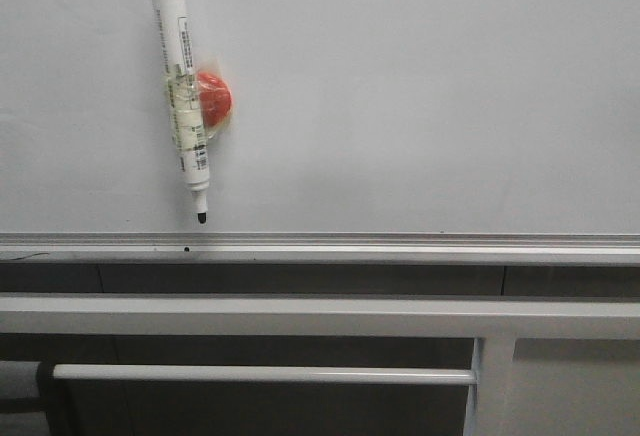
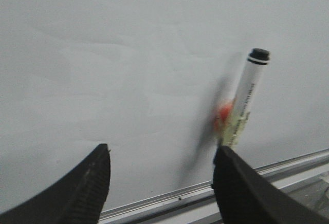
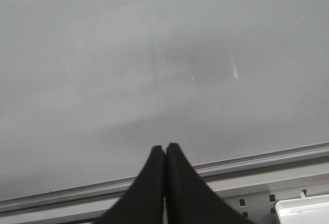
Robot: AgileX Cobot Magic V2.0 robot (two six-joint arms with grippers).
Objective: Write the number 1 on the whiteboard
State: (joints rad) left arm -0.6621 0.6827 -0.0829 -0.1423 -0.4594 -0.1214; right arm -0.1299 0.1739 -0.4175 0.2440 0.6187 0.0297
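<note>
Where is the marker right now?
In the front view the marker hangs tip-down on the left part of the whiteboard, taped beside a red magnet, its tip just above the silver ledge; neither claw holds it.

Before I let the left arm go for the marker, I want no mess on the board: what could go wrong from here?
1. The marker hangs uncapped, tip down, on the whiteboard beside a red magnet; a nudge could streak stray ink.
2. It sits off to one side of the open left gripper, so closing now would miss or knock it loose.
3. Knocked off, it could drop onto the ledge.
</note>
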